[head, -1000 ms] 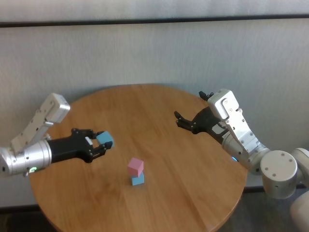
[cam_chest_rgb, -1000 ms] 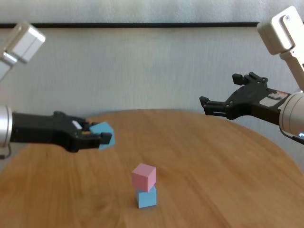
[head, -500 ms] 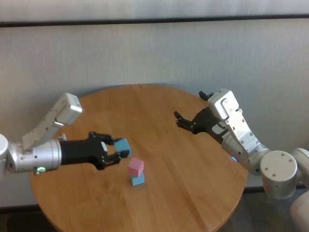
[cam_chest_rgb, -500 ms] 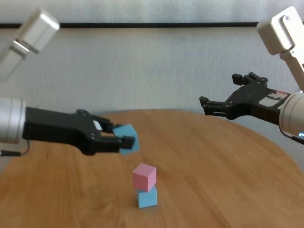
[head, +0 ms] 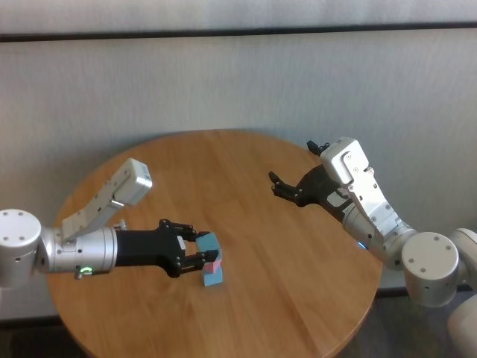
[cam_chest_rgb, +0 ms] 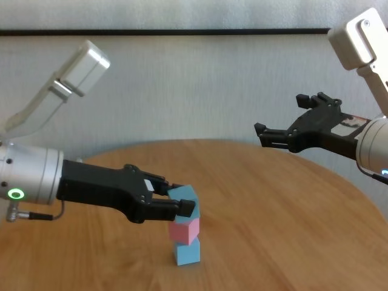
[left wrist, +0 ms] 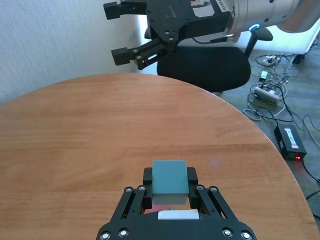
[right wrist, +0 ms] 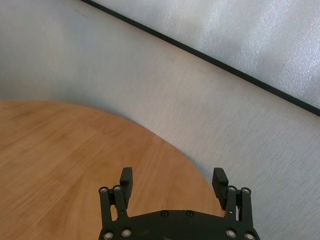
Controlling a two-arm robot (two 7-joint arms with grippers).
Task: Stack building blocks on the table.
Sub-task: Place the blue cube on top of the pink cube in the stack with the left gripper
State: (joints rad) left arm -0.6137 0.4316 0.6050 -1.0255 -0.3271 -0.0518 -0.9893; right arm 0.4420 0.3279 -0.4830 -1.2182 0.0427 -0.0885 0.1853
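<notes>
My left gripper [head: 195,252] is shut on a light blue block [head: 209,244], holding it directly over a pink block [cam_chest_rgb: 184,230]. That pink block stands on another light blue block [cam_chest_rgb: 187,253] near the middle of the round wooden table [head: 298,246]. In the chest view the held block [cam_chest_rgb: 185,197] is slightly tilted and right at the pink block's top; I cannot tell whether they touch. The left wrist view shows the held block [left wrist: 170,176] between the jaws. My right gripper [head: 292,162] hangs open and empty above the table's far right part.
A pale wall rises behind the table. In the left wrist view a black office chair [left wrist: 210,67] and floor cables [left wrist: 280,95] lie beyond the table's edge. Bare wood surrounds the stack.
My left arm has carried the light blue block rightward and down, from the table's left side to just over the pink block. The right arm has not moved.
</notes>
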